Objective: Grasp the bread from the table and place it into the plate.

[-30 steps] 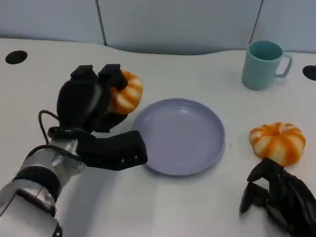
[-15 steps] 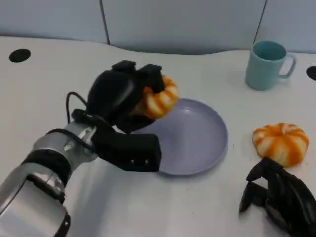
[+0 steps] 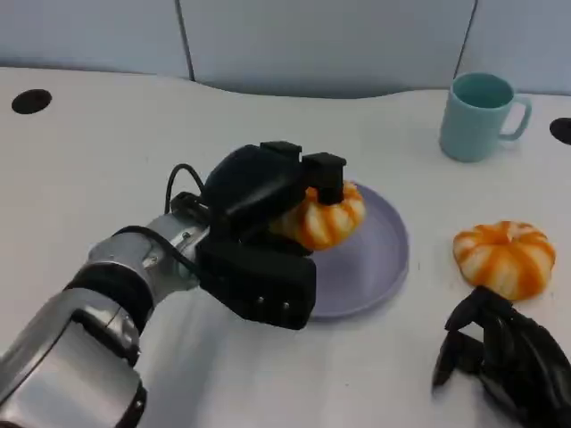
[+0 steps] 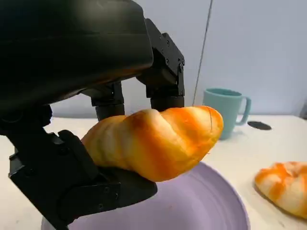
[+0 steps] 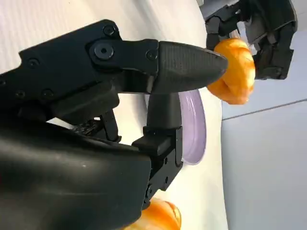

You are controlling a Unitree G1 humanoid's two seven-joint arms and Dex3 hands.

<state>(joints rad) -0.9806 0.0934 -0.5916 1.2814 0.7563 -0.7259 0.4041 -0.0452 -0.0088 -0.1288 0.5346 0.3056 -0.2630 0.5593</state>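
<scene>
The left hand point(image 3: 268, 192) grips the bread point(image 3: 326, 217), an orange-and-cream striped bun, fingers point(image 3: 323, 174) over its top and thumb beneath, and holds it above the plate point(image 3: 379, 259). In the left wrist view the bread point(image 4: 158, 141) is clear of the plate's point(image 4: 211, 206) lavender floor, tilted, with black fingers point(image 4: 163, 72) pressing down on its top. The right wrist view shows the same bread point(image 5: 233, 72) held by the left hand point(image 5: 259, 33) over the plate point(image 5: 192, 129), seen edge-on.

The right hand point(image 3: 504, 357) lies on the table point(image 3: 107, 152) near its front edge, fingers curled loosely with nothing in them; whether they are fully closed I cannot tell. In its own wrist view its fingers point(image 5: 182, 60) reach out straight and bare.

A second bun point(image 3: 502, 256) sits on the table to the right of the plate, just beyond the right hand. A teal mug point(image 3: 479, 116) stands upright near the back, well apart from the plate
</scene>
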